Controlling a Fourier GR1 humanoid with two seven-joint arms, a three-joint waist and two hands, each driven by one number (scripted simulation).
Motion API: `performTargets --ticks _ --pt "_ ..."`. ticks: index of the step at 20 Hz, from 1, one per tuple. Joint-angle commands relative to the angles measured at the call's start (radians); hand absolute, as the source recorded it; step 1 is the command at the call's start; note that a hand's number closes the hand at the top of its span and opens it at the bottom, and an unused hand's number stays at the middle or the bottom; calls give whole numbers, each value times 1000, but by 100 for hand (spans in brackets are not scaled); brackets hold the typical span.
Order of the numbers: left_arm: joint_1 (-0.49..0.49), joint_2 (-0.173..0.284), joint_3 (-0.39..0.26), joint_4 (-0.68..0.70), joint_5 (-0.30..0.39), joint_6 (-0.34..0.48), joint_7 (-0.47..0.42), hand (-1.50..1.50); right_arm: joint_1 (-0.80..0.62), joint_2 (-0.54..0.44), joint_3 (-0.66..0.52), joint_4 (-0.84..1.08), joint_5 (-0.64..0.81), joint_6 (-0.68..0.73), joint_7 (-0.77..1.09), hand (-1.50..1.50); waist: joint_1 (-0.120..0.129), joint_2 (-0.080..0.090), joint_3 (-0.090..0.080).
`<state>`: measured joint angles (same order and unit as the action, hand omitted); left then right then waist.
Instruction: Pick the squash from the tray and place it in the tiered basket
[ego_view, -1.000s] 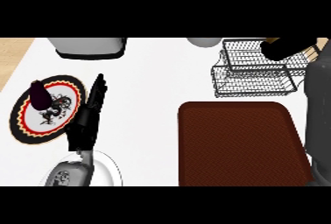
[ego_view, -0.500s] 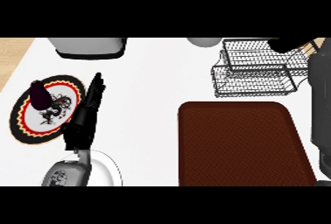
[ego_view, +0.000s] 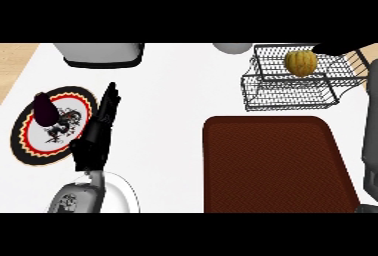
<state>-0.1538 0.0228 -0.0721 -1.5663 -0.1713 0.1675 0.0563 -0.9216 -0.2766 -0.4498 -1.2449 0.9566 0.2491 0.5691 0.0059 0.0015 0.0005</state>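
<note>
The squash (ego_view: 301, 62) sat in the tiered basket's (ego_view: 291, 95) upper tier, just left of the right hand (ego_view: 336, 48), whose fingers could not be made out. The left hand (ego_view: 98, 132), open and empty, rested far to its left, beside the plate (ego_view: 29, 145).

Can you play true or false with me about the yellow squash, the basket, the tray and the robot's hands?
1. The squash sits in the wire basket. True.
2. The brown tray has the squash on it. False: nothing lies on the tray.
3. The left hand is held flat with straight fingers beside the plate. True.
4. The purple eggplant lies in the basket. False: it rests on the patterned plate.
5. The left hand is holding the squash. False: it holds nothing.
</note>
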Motion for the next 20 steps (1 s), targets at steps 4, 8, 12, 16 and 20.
performTargets --ticks 4,8,12,16,20 --pt "-31 -10 10 17 -8 19 21 0 26 -74 -135 -75 -78 -93 46 -150 -16 -4 0" --pt "87 23 8 -50 14 -20 -20 0 119 -96 -263 -188 -171 -80 98 -150 -19 -9 0" --pt "78 -7 -7 -27 -28 31 -16 0 251 -168 -445 -274 -358 33 38 -150 -48 -14 2" --pt "57 31 43 -13 27 -18 -20 0 415 -202 -575 -404 -510 164 4 -150 -47 -12 1" --pt "9 24 39 -17 13 -5 24 0 589 -193 -744 -393 -675 275 -110 -150 -55 -11 1"
